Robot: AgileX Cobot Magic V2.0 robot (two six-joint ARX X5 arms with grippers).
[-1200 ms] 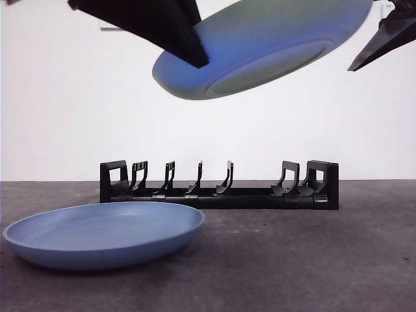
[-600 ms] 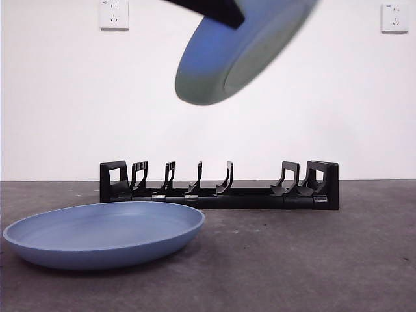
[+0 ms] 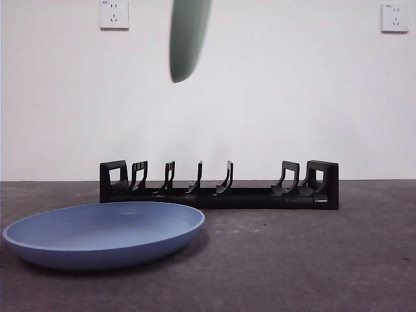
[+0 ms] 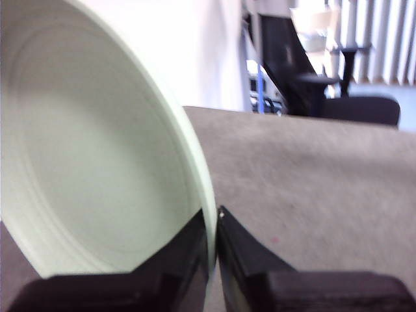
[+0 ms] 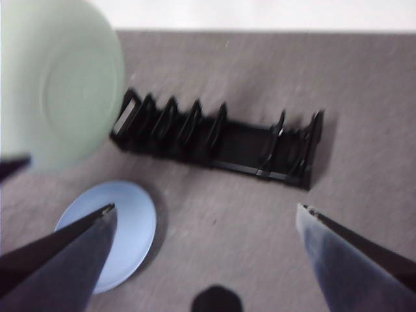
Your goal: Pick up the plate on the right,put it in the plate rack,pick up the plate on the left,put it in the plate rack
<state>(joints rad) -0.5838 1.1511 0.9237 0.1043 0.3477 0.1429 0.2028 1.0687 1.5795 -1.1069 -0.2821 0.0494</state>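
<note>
Held plate (image 3: 188, 39) pinched at its rim by the left gripper (image 4: 213, 237), turned edge-on and upright, high above the left end of the plate rack (image 3: 219, 185), so that its plane lines up with the slots between the prongs below. Right gripper (image 5: 205, 224) spread wide, empty, high over the table; second plate (image 3: 104, 234) lying flat near the table's front left, just before the rack. Against a second ago: tilted flat-ish and broad then, now swung fully vertical, both dark arms gone from the front view.
</note>
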